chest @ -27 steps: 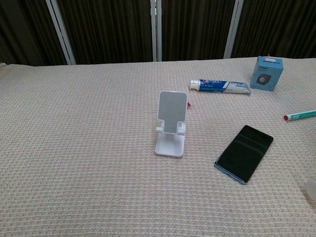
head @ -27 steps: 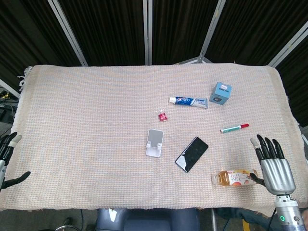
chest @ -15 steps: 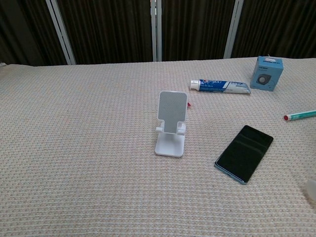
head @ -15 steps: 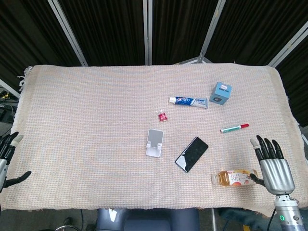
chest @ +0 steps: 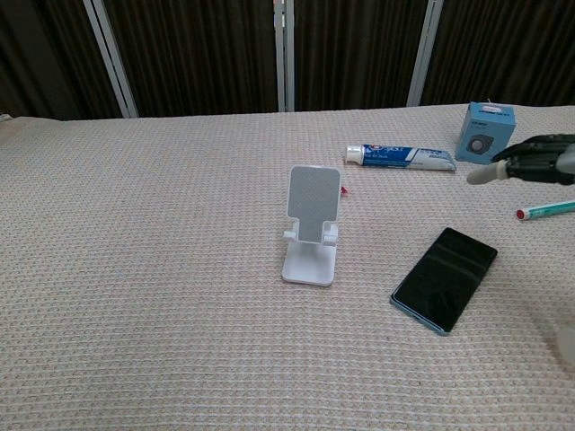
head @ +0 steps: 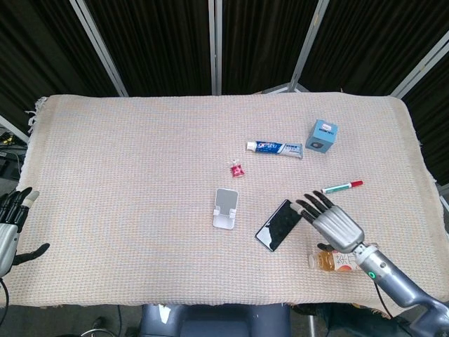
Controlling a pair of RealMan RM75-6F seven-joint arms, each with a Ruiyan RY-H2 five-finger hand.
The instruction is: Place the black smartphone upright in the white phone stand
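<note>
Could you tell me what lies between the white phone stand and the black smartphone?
Nothing: in both views only bare woven cloth separates the white phone stand from the black smartphone.

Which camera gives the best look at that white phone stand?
The chest view: there the white phone stand shows from the front, its backrest, lip and base all plain. The head view looks down on it, so it appears small and foreshortened, beside the black smartphone.
</note>
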